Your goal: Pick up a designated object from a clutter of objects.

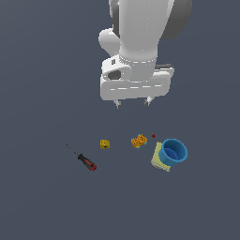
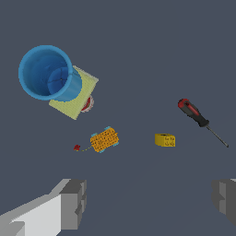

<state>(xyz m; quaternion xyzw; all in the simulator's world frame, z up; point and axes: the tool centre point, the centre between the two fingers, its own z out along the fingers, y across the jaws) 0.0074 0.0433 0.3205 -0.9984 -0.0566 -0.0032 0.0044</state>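
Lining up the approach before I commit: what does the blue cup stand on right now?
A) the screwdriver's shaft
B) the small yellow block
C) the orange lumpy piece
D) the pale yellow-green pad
D: in both views the blue cup stands on the pale yellow-green pad, apart from the screwdriver, with the open fingers above the clutter.

Screwdriver [image 1: 82,158]: lies flat and alone toward the exterior view's left, bare floor on every side.
Nearest neighbour: yellow block [image 1: 105,144], apart from the handle end, with an open gap between.
Crowded patch: orange lumpy piece [image 1: 138,141], tiny red bit [image 1: 153,136], blue cup [image 1: 173,152] on pale pad [image 1: 158,158], all further right.
Gripper [image 1: 132,102]: fingers spread, high above the clutter, touching nothing.
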